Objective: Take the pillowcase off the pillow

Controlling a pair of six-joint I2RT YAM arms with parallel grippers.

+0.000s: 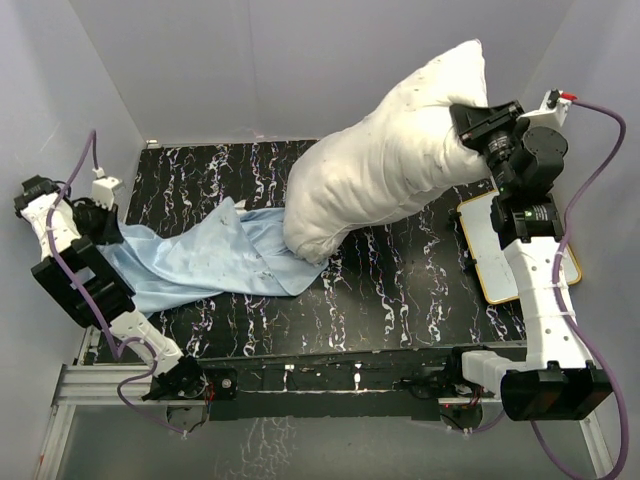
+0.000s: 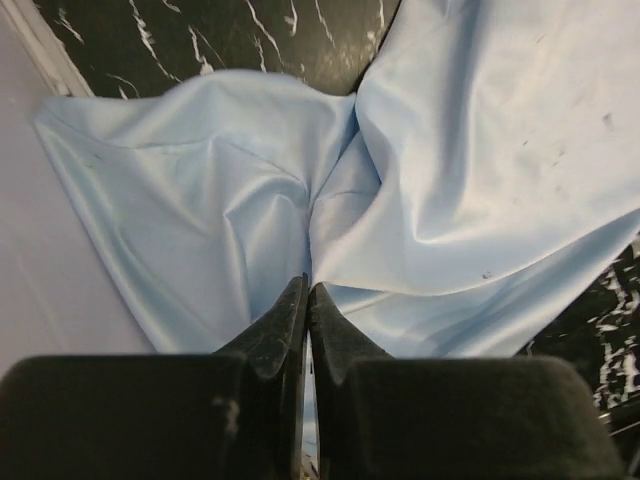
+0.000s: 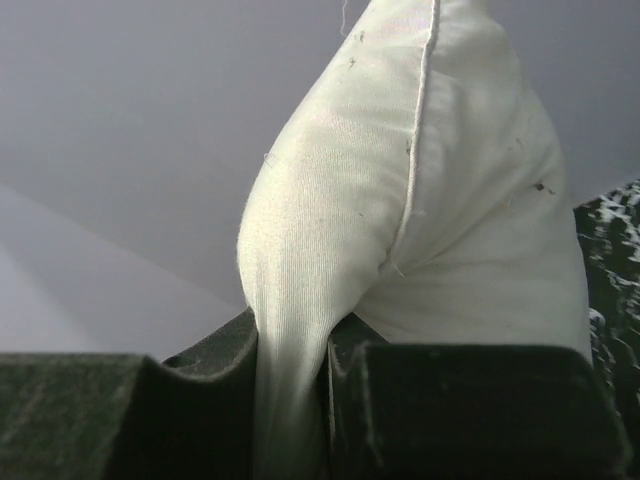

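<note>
Near left, on the black marbled counter [image 1: 400, 290]: pale blue pillowcase [image 1: 205, 255], limp and creased, lying flat and apparently off the pillow [image 1: 380, 165], its right edge touching the pillow's low end. Left pincer [image 2: 306, 292] pressed together on a gathered fold of the pillowcase, folds radiating from the tips. Probably gripped so to anchor the sack on the left while the cushion goes the other way.

Right, mid-depth: wood-framed whiteboard [image 1: 490, 250], flat on the counter beside the right arm, blank as far as visible.

Far right: right pincer [image 3: 325, 335] pinching a bunched corner of the off-white pillow, that end raised high, the opposite end resting on the counter. Likely lifted so to draw the cushion away from the case.

No brand, label or legible writing anywhere.
</note>
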